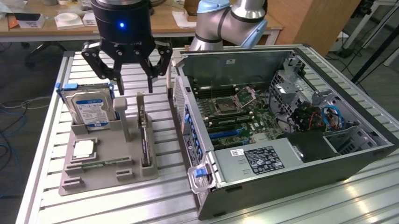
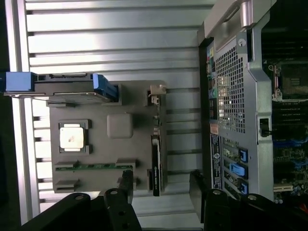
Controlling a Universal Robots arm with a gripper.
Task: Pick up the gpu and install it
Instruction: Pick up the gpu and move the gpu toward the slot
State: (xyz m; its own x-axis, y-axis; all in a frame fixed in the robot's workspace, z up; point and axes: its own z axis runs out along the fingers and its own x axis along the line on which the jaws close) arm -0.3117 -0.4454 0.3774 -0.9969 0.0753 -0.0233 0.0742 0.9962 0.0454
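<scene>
GPU (image 1: pixel 145 140) not yet picked up: it stands on edge in a slot of the grey holder (image 1: pixel 106 179), black cooler along its length, silver bracket end at 12 o'clock of the card in ext. view. Gripper (image 1: pixel 134 88) hangs right over that end, fingers (image 1: pixel 117 84) spread apart, nothing btwn them, no contact w/ the card seen. In wrist view the gripper (image 2: pixel 161 186) has one dark finger (image 2: pixel 126 185) on each side of the GPU (image 2: pixel 155 163), card end btwn them and clear of both.

Moving outward in ext. view:
- HDD (image 1: pixel 92 107), blue side rails and blue-white label, stands upright in the holder at 10 o'clock from the GPU. It also shows edge-on in wrist view (image 2: pixel 57 86).
- CPU chip (image 1: pixel 83 148) lies flat in its recess at 9 o'clock from the GPU.
- Memory stick (image 1: pixel 100 163) stands on edge in a groove at 8 o'clock, near the chip.

PC case (image 1: pixel 281 179) lies open side up at 3 o'clock from the holder, just beside it, w/ the perforated rear panel (image 2: pixel 231 96) facing the holder. Inside, the mobo (image 1: pixel 240 114) carries an open CPU socket (image 1: pixel 227 105). PSU (image 1: pixel 262 158) w/ white label sits at 5 o'clock of the mobo.

Holder and case both rest on the slatted metal table (image 1: pixel 124 205). Robot arm (image 1: pixel 231 18) rises at 12 o'clock, behind the case.
</scene>
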